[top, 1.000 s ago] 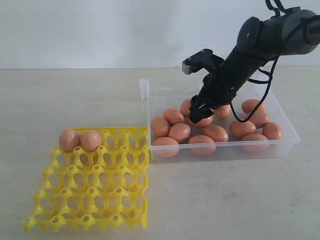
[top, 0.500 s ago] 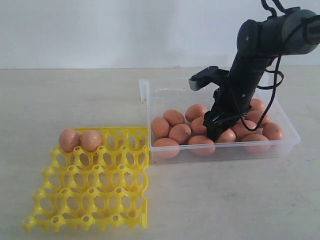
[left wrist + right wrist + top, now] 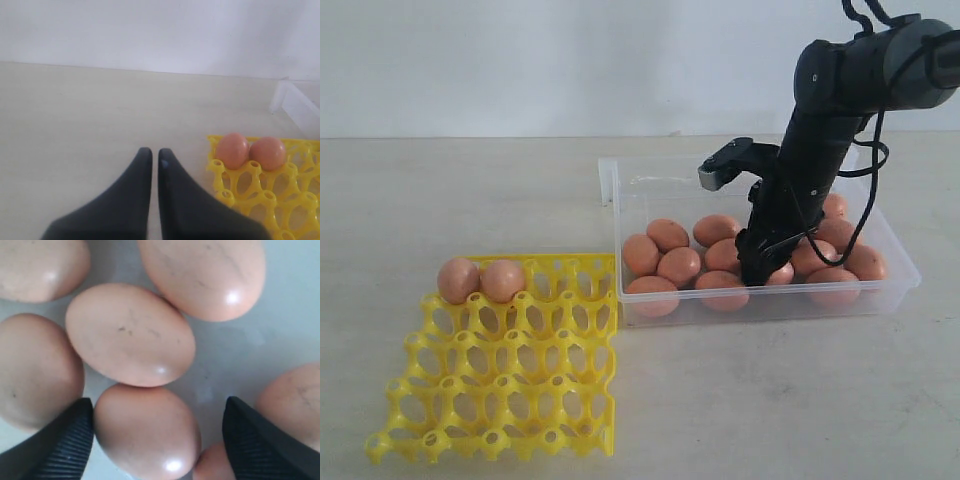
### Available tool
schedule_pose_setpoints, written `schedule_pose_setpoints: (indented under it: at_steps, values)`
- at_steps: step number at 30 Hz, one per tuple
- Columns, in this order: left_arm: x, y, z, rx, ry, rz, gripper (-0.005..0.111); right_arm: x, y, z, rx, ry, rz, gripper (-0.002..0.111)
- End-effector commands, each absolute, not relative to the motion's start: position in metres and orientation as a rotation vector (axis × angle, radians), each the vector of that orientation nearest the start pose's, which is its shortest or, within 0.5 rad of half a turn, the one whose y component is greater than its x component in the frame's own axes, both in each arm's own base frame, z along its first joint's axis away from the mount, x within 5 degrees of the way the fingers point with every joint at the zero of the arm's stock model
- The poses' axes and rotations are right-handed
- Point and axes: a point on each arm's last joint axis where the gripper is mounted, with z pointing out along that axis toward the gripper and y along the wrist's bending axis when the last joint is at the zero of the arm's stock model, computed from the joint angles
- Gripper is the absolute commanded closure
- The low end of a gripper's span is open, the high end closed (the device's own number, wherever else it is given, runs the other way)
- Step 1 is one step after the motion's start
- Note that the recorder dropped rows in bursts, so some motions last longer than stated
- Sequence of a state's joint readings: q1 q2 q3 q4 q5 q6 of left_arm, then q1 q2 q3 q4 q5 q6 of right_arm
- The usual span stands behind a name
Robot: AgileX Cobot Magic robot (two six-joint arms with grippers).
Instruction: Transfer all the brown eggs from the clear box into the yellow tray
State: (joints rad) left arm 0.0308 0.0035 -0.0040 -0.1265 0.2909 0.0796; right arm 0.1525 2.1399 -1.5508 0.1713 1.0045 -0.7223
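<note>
Right gripper (image 3: 757,272): wide open inside the clear box (image 3: 608,180), fingers either side of one egg (image 3: 147,432), gripping nothing.
Left gripper (image 3: 152,152): closed, empty, over the tabletop (image 3: 75,115).
Eggs (image 3: 678,264): most in the box; two at the 11 o'clock corner of the yellow tray (image 3: 565,262).

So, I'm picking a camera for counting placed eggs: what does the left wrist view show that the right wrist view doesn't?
Only left wrist: the bright yellow plastic lattice tray, two smooth brown oval eggs seated side by side in it, a corner of the clear plastic box, and the closed left pincer. Only right wrist: the box floor close up, loose eggs lying on it, the open right pincer either side of one egg. Both: brown eggs and dark pincer fingers.
</note>
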Motion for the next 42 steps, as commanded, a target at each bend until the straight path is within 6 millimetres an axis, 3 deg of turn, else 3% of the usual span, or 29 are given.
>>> schedule_pose_setpoints:
  at_steps: [1, 12, 21, 28, 33, 38, 42]
  values:
    - [0.055, -0.002, 0.188, -0.029, 1.767, -0.039, 0.103, 0.412, 0.075, 0.149, -1.260, 2.786, 0.193, 0.053]
    - [0.055, -0.002, 0.188, -0.029, 1.767, -0.039, 0.103, 0.412, 0.072, 0.148, -1.317, 2.773, 0.139, 0.108]
    - [0.055, -0.002, 0.188, -0.029, 1.767, -0.039, 0.103, 0.417, 0.077, 0.155, -1.148, 2.755, 0.187, 0.108]
    - [0.055, -0.002, 0.188, -0.029, 1.767, -0.039, 0.103, 0.423, 0.082, 0.197, -0.867, 2.625, 0.197, 0.108]
    - [0.055, -0.002, 0.188, -0.029, 1.767, -0.039, 0.103, 0.421, 0.083, 0.213, -0.805, 2.599, 0.211, 0.108]
    - [0.055, -0.002, 0.188, -0.029, 1.767, -0.039, 0.103, 0.421, 0.093, 0.227, -0.654, 2.546, 0.384, 0.108]
    - [0.055, -0.002, 0.188, -0.029, 1.767, -0.039, 0.103, 0.421, 0.112, 0.242, -0.525, 2.417, 0.719, 0.108]
